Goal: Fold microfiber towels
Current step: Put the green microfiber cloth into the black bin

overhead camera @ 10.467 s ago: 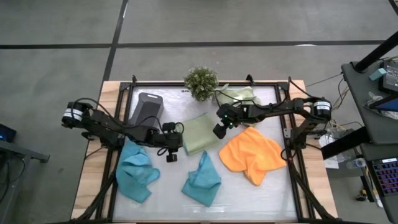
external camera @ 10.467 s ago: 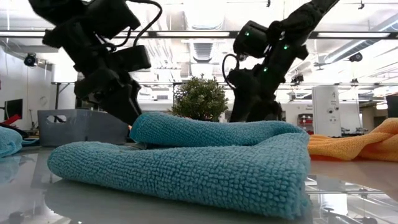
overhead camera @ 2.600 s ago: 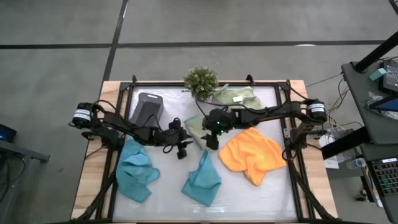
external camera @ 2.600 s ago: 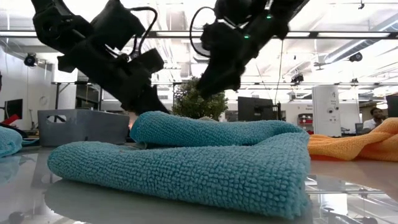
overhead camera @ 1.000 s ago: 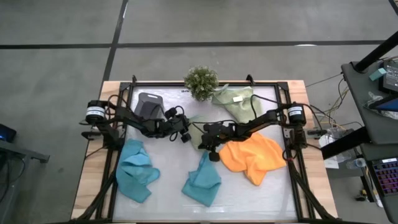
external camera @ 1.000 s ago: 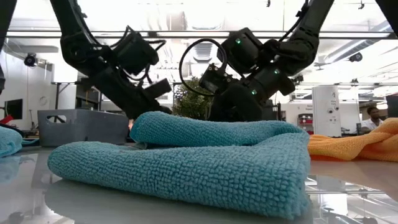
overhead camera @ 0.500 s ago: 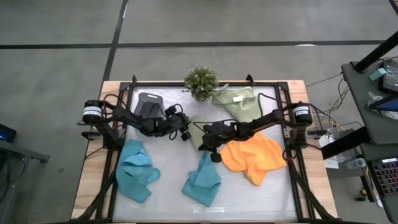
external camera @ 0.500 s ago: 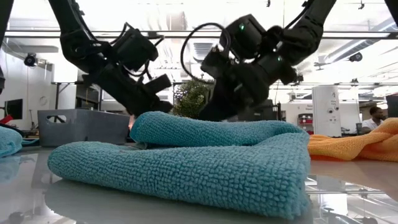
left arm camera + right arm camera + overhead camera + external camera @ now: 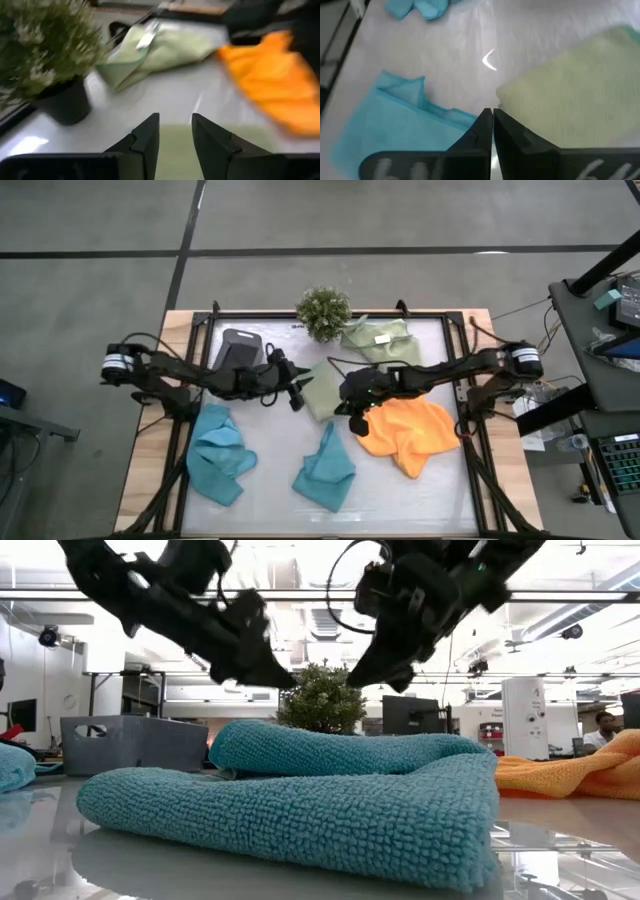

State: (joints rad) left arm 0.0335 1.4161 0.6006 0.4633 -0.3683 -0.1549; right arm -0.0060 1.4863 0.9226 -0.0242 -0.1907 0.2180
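A pale sage-green microfiber towel lies folded flat on the table's middle. My left gripper hovers at its left edge, open and holding nothing; in the left wrist view its fingers stand above the cloth. My right gripper hovers at the towel's near right corner, shut on nothing. A second sage towel with a white tag lies at the far side. An orange towel lies crumpled on the right. Two teal towels lie near the front.
A small bushy plant stands at the far edge, and a dark grey tray sits far left. In the low view a teal towel fills the foreground, with both grippers raised above it.
Both grippers have risen from the folded sage-green towel, and my right gripper has drawn toward the table's near side. The towel stays lying flat where it was. My right gripper has shut; my left gripper's finger gap has not changed.
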